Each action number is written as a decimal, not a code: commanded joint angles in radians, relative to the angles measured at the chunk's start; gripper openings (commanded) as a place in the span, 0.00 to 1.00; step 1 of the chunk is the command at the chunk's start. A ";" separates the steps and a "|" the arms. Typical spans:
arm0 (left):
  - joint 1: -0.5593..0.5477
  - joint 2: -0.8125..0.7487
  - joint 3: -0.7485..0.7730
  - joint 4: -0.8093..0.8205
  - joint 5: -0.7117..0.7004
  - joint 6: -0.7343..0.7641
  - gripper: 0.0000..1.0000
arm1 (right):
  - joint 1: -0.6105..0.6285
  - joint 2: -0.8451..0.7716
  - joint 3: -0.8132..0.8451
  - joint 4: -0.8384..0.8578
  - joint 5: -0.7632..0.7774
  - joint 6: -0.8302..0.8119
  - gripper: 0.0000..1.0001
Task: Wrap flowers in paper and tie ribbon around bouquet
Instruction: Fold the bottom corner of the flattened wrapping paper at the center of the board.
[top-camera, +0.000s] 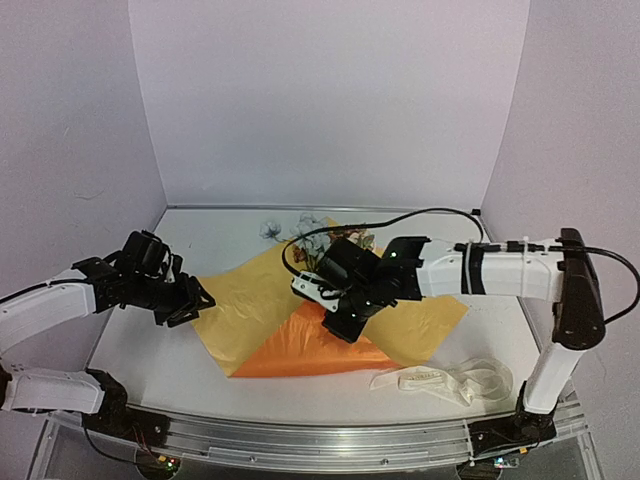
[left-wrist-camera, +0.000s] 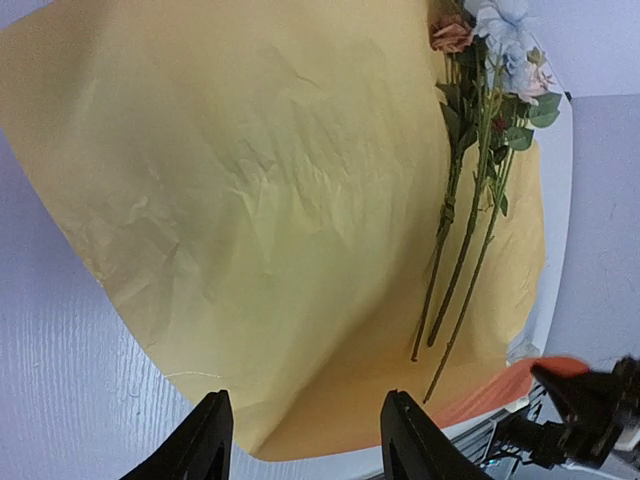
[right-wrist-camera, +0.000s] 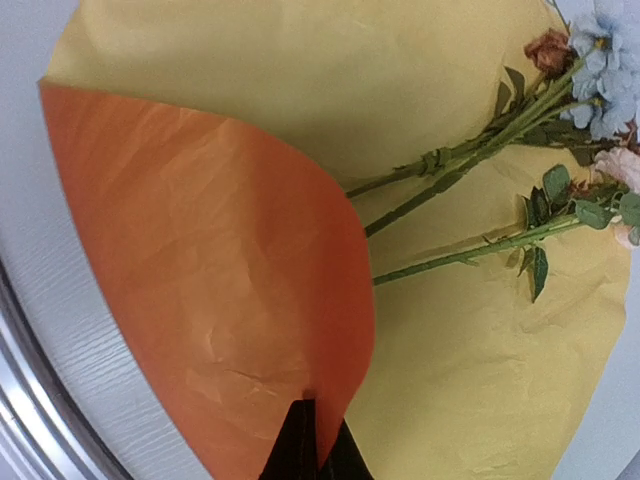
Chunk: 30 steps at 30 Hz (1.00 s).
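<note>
Room: white tabletop (top-camera: 150, 350) boxed in by lilac walls (top-camera: 330, 100), with both arms reaching in from the near edge.
Paper: the paper (top-camera: 250, 300) lies spread at mid-table, pale yellow face up. Its near corner is lifted and curled over, so the orange side shows.
Flowers: the flowers (right-wrist-camera: 480, 150) lie flat on the yellow face, with the blooms at the far edge of the sheet and the thin stems pointing back toward me. The orange flap already reaches over the lower stem ends.
Ribbon: the ribbon (top-camera: 450, 380) sits in a loose heap on the table, near right, apart from the paper.
Left gripper: the left gripper (left-wrist-camera: 305, 420) has its fingers spread and nothing between them. It hovers at the left corner of the sheet.
Right gripper: the right gripper (right-wrist-camera: 305, 440) is pinched tight on the edge of the orange flap and holds it up.
Handling, paper: I judge it very light, thin and crinkly. It should crease readily, spring back if let go, and tear under a hard tug.
Handling, flowers: light and springy, I reckon. The stems look free to roll or skid on the sheet.
Where to hold: I would pinch the paper at the edges and corners only. For the flowers, I would grip the bunched stems below the leaves, never the blooms.
Risk: dragging the flap could shift the whole sheet and scatter the stems.
</note>
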 joint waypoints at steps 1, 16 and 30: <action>-0.074 0.010 0.056 0.061 -0.019 0.092 0.51 | -0.082 0.125 0.124 -0.035 -0.018 0.056 0.00; -0.277 0.356 0.127 0.367 0.075 0.191 0.43 | -0.214 0.349 0.367 -0.012 0.060 0.061 0.00; -0.293 0.577 0.123 0.447 0.089 0.193 0.32 | -0.232 0.341 0.337 -0.020 0.116 0.086 0.03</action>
